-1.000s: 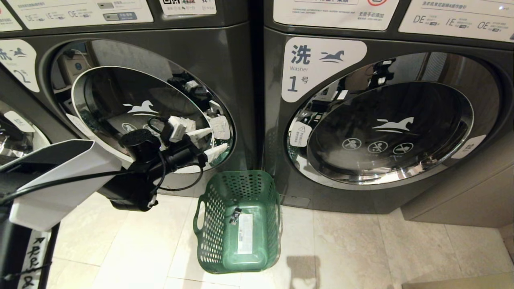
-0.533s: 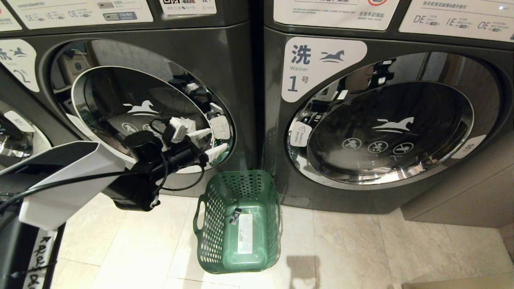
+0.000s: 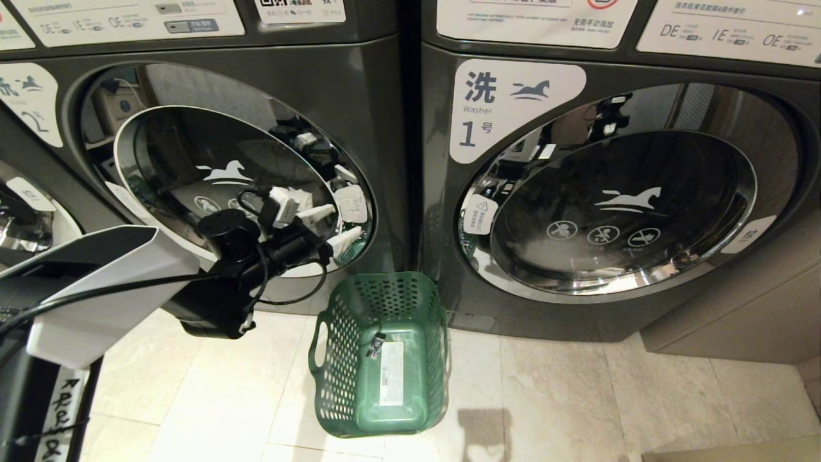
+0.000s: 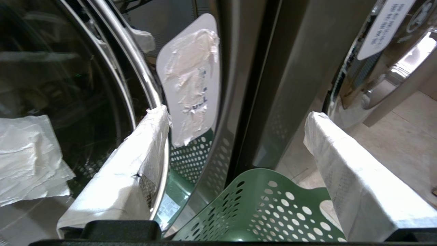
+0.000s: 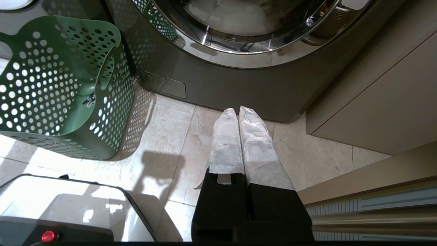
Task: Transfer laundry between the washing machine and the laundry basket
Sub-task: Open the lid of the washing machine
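In the head view the left gripper is raised before the closed glass door of the washing machine marked 2, above the floor where the laundry basket stands against both machines. The left wrist view shows its fingers spread wide, holding nothing. In the right wrist view the right gripper hangs pressed together over the tiles; no laundry shows.

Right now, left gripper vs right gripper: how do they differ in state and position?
The left gripper is open, fingers spread wide; the right gripper is shut, fingers pressed together. The left one is raised at the door edge of the washing machine marked 2, above the laundry basket; the right one hangs low over the floor tiles before the machine marked 1. Both hold nothing and have white-wrapped fingers.
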Motion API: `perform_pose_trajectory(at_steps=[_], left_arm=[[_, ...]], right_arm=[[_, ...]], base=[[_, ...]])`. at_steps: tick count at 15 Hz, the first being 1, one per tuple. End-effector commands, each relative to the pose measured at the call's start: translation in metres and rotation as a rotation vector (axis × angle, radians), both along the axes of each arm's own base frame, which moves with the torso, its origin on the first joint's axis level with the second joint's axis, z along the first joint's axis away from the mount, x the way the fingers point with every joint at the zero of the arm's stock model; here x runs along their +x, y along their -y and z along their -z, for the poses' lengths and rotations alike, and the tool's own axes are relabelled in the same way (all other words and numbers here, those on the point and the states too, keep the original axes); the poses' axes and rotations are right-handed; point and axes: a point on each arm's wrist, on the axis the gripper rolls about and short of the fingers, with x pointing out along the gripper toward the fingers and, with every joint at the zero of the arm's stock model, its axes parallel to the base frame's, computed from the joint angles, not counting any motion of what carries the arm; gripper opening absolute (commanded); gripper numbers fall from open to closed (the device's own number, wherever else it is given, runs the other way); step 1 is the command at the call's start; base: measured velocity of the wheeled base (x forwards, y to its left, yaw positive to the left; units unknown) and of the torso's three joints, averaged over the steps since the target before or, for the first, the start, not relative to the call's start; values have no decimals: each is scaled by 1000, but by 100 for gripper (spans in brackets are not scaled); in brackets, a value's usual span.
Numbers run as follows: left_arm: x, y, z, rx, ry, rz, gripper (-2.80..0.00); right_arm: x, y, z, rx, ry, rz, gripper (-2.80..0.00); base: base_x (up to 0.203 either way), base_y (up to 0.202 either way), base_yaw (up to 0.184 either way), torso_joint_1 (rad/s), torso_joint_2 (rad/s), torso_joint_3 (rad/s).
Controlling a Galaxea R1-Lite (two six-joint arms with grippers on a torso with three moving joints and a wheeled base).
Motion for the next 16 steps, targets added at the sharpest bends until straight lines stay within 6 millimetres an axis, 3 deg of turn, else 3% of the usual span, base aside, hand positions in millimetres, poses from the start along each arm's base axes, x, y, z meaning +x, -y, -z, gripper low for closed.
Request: perform_pose_trajectory(at_steps=[1,16], left_arm=[[0,-2,-3,-5,11,-6,0],[27,9,9,-10,-4,-5,0]], right_arm=[[0,0,0,-1,0,-1,-280],[0,0,0,-1,0,-1,-280]], base=[[0,0,0,0,0,0],[0,0,0,0,0,0]])
